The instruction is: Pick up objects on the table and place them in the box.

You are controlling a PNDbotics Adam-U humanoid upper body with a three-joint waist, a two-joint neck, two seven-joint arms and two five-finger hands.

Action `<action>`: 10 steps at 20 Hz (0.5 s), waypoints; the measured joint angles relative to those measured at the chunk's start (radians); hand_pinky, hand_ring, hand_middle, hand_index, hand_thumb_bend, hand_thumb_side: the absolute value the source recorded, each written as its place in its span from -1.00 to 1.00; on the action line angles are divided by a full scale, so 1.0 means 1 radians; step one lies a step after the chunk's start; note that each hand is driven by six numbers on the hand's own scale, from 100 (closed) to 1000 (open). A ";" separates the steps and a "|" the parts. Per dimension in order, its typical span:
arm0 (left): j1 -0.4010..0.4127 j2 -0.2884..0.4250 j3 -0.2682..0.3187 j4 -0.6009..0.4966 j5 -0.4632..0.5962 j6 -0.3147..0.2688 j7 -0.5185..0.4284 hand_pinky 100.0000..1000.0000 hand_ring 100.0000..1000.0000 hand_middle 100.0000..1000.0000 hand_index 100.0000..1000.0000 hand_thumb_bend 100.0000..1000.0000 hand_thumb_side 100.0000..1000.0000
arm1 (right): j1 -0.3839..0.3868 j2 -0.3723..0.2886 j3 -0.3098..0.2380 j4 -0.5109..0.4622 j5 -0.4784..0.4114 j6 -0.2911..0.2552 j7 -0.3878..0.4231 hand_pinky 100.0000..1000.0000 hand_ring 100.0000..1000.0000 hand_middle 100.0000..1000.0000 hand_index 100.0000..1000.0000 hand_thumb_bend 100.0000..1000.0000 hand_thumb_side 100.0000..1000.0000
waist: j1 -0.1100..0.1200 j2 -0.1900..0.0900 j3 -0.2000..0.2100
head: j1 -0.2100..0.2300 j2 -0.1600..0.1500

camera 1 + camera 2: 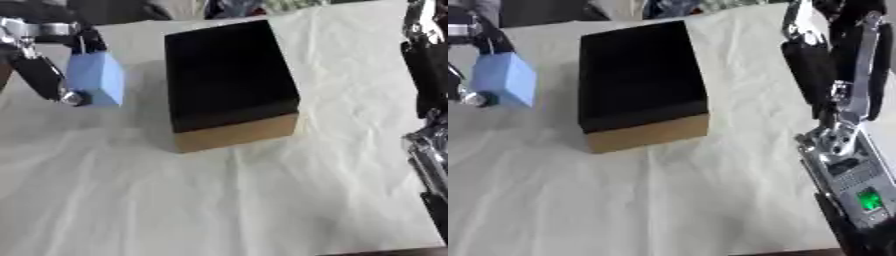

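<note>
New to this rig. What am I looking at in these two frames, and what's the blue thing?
Both pictures come from one stereo camera in the head of a humanoid upper body, looking down at a table covered with a white cloth. They show the same moment from the left and right eye.

In the middle stands an open box, dark inside with tan cardboard sides. The left robot hand comes in from the upper left and holds a light blue block beside the box, not yet over it. The black and silver right arm hangs along the right edge; its hand can be made out in the right eye's picture.

The job: put objects into the box.
</note>
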 measured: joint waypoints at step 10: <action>-0.121 -0.162 0.032 0.071 -0.043 -0.005 0.124 0.58 0.16 -0.06 0.24 -1.00 -1.00 | -0.010 0.001 0.000 0.000 0.000 -0.003 0.004 0.68 0.58 0.09 0.54 -1.00 -0.28 | 0.008 0.008 -0.027 | 0.010 -0.012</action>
